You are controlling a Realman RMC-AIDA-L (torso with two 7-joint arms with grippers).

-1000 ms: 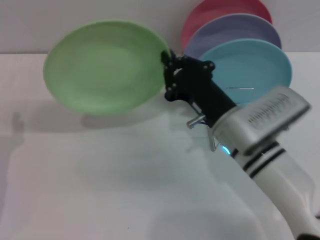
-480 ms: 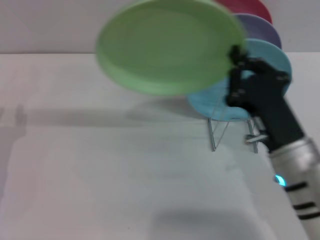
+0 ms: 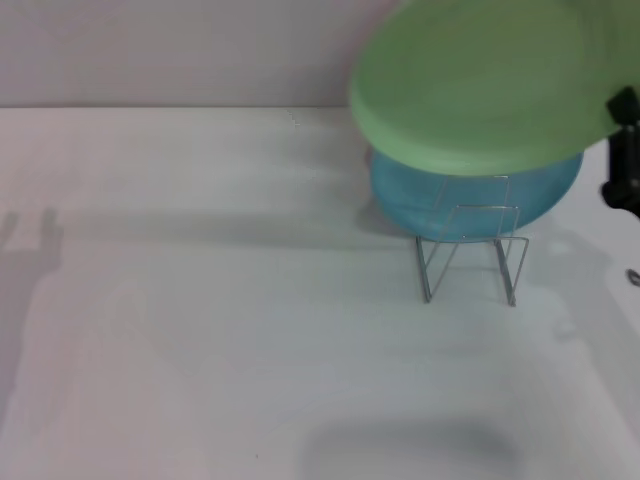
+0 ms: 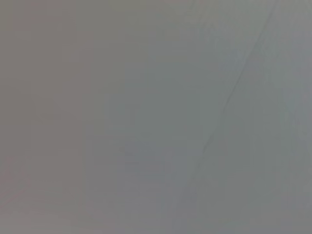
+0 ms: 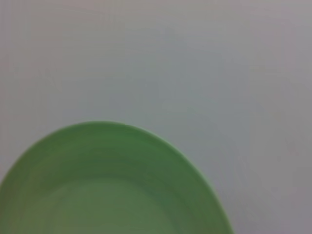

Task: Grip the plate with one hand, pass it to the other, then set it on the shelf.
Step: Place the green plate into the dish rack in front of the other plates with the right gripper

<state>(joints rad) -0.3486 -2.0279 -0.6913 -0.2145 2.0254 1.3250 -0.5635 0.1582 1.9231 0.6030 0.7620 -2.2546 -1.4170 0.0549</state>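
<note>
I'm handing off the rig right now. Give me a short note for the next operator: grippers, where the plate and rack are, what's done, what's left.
Right gripper: at the right edge of the head view, shut on the green plate's rim, holding it in the air.
Left gripper: not in view; its wrist camera shows only a blank surface.
Green plate: raised, above and partly in front of the blue plate, which stands in the wire rack on the table.
Done: the plate is in the right gripper, over the rack area.
Left: lower the plate into a free slot of the rack, release, withdraw. Which slots are free cannot be told from here.
</note>
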